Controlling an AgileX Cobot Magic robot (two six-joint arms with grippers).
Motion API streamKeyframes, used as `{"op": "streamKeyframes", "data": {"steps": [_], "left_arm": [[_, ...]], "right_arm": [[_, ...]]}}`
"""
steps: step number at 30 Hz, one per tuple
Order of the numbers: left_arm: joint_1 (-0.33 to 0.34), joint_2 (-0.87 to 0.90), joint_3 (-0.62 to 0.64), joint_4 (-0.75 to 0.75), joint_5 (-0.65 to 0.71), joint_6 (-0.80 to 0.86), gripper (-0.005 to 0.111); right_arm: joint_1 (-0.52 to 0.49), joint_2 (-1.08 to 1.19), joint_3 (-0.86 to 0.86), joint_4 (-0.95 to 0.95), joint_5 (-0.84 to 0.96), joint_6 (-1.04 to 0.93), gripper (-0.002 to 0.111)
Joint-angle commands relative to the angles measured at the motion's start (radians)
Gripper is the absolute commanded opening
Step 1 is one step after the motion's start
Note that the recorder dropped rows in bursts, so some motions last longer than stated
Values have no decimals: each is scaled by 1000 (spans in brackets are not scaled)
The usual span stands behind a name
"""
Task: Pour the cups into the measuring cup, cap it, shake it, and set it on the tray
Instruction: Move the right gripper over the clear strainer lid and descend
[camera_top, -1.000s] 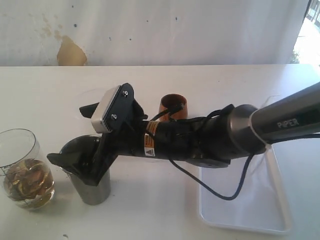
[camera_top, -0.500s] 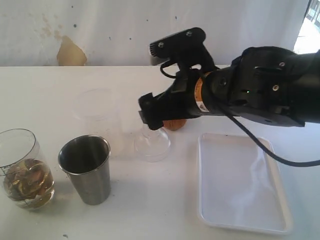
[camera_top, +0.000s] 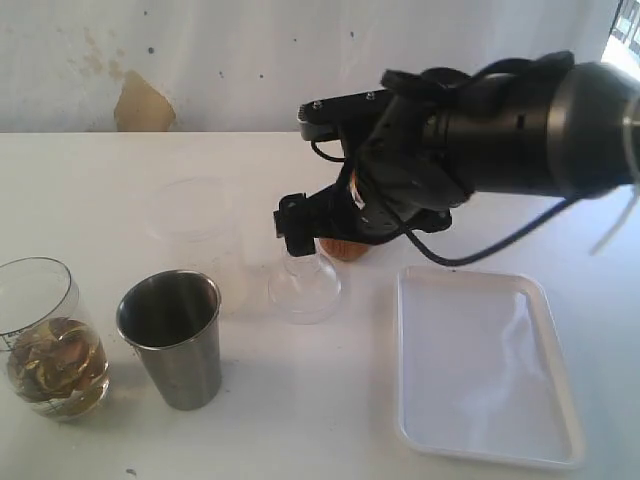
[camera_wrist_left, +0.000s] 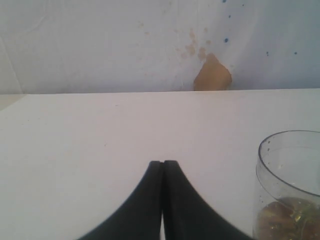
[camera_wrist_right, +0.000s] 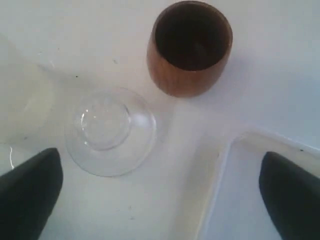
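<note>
Room on the shallow white rectangular plastic tray (camera_top: 480, 375) at the near right holds nothing, presumably kept for the finished cup at the close. On the near left of the table (camera_top: 300, 425) the tapered stainless-steel tumbler (camera_top: 178, 350) stands upright just beside the clear graduated plastic measuring cup (camera_top: 45, 340), also upright and open-topped, with brownish contents in its lower part. That closeness suits a short pour, though I cannot tell whether the tumbler has anything in it. The left end effector (camera_wrist_left: 162, 167) is held well above the table by the measuring cup with its fingers pressed together on nothing, probably parked to keep out of the other arm's way. Farther back, a clear domed plastic lid (camera_top: 303, 290) lies on the table between a frosted unmarked plastic cup (camera_top: 195, 235) and the small rounded brown wooden cup (camera_wrist_right: 190, 50), which stands upright with a dark interior. Over this middle ground hangs the right end effector (camera_wrist_right: 159, 165), fingers spread wide and gripping nothing, with the lid and the tray's rim both between them in its wrist view. The wide spread suggests it is lining up on the lid so the measuring cup can be capped. Behind everything stands a stained white wall (camera_top: 250, 60).
</note>
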Motion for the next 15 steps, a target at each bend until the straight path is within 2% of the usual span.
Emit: {"op": "streamKeyframes", "data": {"steps": [1, 3, 4, 8, 15], "left_arm": [[-4, -4, 5, -2, -11, 2, 0], [-4, -4, 5, -2, -11, 2, 0], [-4, -4, 5, -2, -11, 2, 0], [-4, -4, 5, -2, -11, 2, 0], [-4, -4, 5, -2, -11, 2, 0]], "right_arm": [[-1, 96, -172, 162, 99, -145, 85], [-1, 146, -235, 219, 99, -200, 75], [-1, 163, -250, 226, 106, -208, 73], [-10, 276, -340, 235, 203, -212, 73], [-12, 315, -351, 236, 121, -236, 73]]}}
